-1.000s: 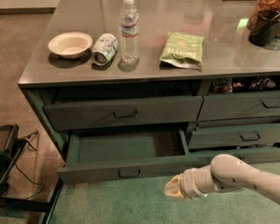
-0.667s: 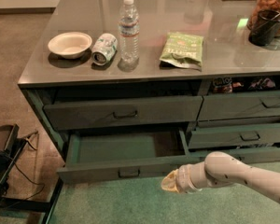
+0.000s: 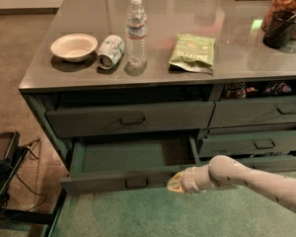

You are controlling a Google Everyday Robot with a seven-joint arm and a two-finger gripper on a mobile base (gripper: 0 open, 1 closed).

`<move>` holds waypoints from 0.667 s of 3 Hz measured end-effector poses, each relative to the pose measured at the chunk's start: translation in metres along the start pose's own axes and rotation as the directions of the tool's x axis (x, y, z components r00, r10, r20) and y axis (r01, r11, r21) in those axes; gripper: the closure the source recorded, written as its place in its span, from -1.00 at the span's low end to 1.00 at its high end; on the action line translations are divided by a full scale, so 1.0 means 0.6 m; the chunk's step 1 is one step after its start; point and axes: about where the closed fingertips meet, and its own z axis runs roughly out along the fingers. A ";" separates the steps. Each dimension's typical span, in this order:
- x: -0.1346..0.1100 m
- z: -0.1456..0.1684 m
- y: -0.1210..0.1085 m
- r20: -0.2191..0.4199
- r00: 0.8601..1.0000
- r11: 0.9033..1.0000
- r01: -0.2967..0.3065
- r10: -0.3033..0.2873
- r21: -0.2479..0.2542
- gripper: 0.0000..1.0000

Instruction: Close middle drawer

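Observation:
The middle drawer (image 3: 128, 158) is pulled out of the left column of the dark grey-green cabinet. Its flat greenish inside shows, and its low front panel carries a small dark pull handle (image 3: 136, 182) at centre. My gripper (image 3: 174, 182) comes in from the lower right on a pale arm. Its tip sits against the right part of the drawer's front panel, to the right of the handle.
Above it is a taller-fronted drawer with a bail handle (image 3: 132, 121). Narrower drawers (image 3: 259, 143) fill the right column. On the counter stand a bowl (image 3: 74, 47), a can on its side (image 3: 110, 51), a water bottle (image 3: 136, 31) and a green bag (image 3: 192, 52). A black stand (image 3: 2, 164) is at left.
My arm and gripper have moved left and slightly down, towards the front panel of the open drawer. The drawer looks unmoved.

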 end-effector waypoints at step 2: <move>-0.015 -0.005 -0.043 0.072 0.996 0.982 0.042 -0.056 0.182 1.00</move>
